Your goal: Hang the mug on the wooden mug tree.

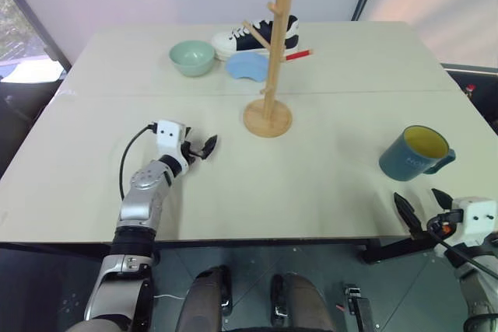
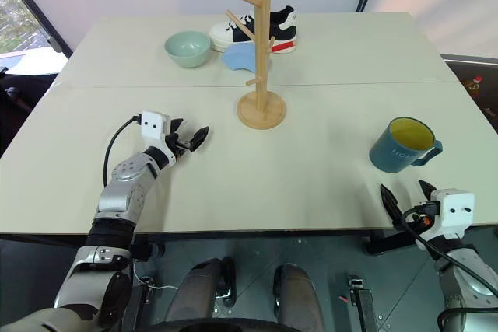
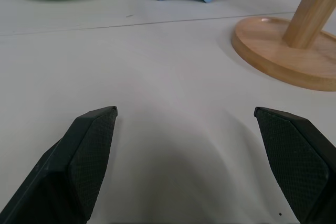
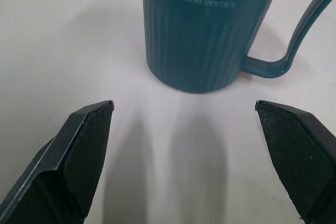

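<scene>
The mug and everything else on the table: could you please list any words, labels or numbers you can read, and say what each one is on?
"HOME": large pale capitals on the side of the mug, seen from the right wrist; their tops are cut off by the picture's edge.
"there is a place sweet and comfortable": my best reading of the small line beneath it, partly blurred.
The shoe shows no readable lettering.

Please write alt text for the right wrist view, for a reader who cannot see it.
A dark teal mug lettered HOME stands upright on a white table, handle out to one side. The open right gripper faces it, short of touching.
</scene>
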You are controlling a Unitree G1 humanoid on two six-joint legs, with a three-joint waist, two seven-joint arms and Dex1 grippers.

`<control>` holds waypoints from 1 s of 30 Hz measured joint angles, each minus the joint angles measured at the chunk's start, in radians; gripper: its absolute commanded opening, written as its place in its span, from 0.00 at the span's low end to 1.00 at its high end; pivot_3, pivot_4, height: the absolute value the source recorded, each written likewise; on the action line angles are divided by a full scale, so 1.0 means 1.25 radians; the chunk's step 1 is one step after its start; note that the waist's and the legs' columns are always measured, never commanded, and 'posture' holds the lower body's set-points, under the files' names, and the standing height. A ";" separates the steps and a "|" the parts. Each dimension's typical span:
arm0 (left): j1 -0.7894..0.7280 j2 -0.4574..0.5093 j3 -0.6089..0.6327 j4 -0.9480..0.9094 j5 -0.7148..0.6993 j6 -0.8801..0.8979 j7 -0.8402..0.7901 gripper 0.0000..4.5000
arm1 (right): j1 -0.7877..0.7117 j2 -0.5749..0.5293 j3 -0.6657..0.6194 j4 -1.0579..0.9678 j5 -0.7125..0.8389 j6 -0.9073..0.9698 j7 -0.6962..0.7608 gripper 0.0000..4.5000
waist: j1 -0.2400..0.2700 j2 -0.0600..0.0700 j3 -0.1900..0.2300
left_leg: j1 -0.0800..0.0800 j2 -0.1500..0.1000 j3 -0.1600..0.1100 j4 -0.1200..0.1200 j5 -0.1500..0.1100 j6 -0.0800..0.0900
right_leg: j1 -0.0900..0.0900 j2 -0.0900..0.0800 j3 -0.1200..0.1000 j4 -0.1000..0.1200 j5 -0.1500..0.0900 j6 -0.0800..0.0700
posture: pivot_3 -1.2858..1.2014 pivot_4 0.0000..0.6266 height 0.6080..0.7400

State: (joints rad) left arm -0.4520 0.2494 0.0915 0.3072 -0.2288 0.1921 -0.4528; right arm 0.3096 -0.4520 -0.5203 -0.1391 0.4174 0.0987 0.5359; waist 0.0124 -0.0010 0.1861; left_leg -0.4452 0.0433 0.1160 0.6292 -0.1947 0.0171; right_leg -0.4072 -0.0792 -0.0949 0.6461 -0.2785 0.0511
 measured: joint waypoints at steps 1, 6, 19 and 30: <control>0.000 0.000 -0.001 -0.002 0.000 0.001 -0.001 1.00 | 0.000 0.000 0.000 0.000 0.000 0.001 0.000 1.00 | 0.000 0.000 0.000 | 0.000 0.000 0.000 0.000 0.000 0.000 | 0.000 0.000 0.000 0.000 0.000 0.000 | 0.52 0.24 0.93; 0.000 0.000 -0.004 -0.014 0.000 0.011 -0.002 1.00 | -0.006 0.000 0.000 0.000 0.000 0.002 0.000 1.00 | 0.000 0.000 0.000 | 0.000 0.000 0.000 0.000 0.000 0.000 | 0.000 0.000 0.000 0.000 0.000 0.000 | 0.52 0.24 0.93; 0.090 0.044 -0.059 -0.176 -0.053 0.053 -0.165 1.00 | -0.038 -0.009 -0.011 0.069 -0.001 -0.006 0.008 1.00 | -0.002 0.000 0.000 | 0.000 0.000 0.000 0.000 0.000 0.000 | 0.000 0.000 0.000 0.000 0.000 -0.001 | 0.52 0.24 0.93; 0.142 0.153 -0.214 -0.437 -0.185 0.188 -0.433 1.00 | -0.133 -0.067 -0.035 0.182 -0.030 -0.044 -0.026 1.00 | -0.002 0.003 -0.002 | 0.001 0.000 0.000 0.000 0.000 0.000 | 0.000 -0.001 0.000 0.000 0.000 -0.001 | 0.52 0.24 0.93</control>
State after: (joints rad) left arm -0.2750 0.4404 -0.1766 -0.2387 -0.4597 0.4271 -0.9942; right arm 0.1429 -0.5361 -0.5635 0.0881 0.3794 0.0437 0.5039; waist 0.0093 0.0028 0.1840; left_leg -0.4445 0.0433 0.1159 0.6292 -0.1948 0.0170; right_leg -0.4067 -0.0799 -0.0946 0.6458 -0.2790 0.0495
